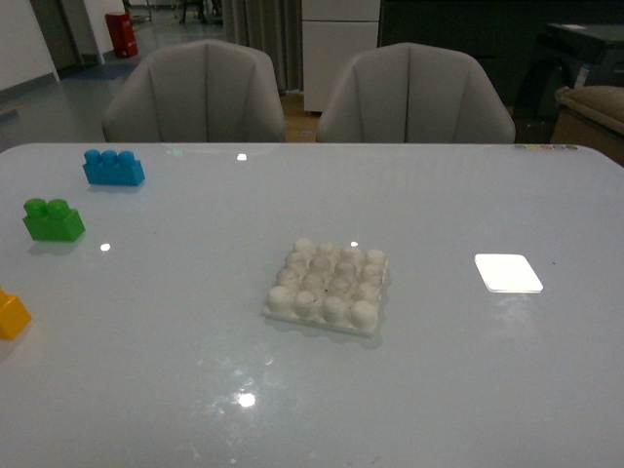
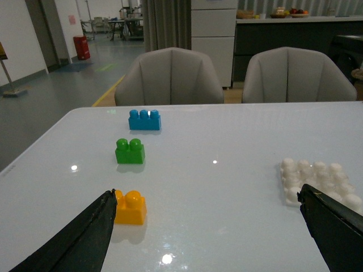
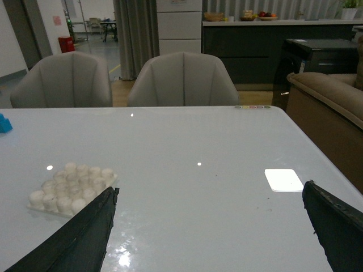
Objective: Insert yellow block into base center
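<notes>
The yellow block [image 1: 12, 314] lies at the table's left edge, half cut off in the front view. In the left wrist view the yellow block [image 2: 130, 207] sits just beyond one fingertip of my open left gripper [image 2: 207, 195], which holds nothing. The white studded base [image 1: 328, 286] rests mid-table; the base [image 2: 319, 180] shows near the other left finger, and the base [image 3: 71, 187] lies beside one finger of my open, empty right gripper [image 3: 209, 192]. Neither arm shows in the front view.
A green two-stud brick [image 1: 53, 219] and a blue three-stud brick [image 1: 113, 167] stand at the far left. A flat glossy white rectangle [image 1: 508, 273] lies right of the base. Two grey chairs [image 1: 195, 93] stand behind the table.
</notes>
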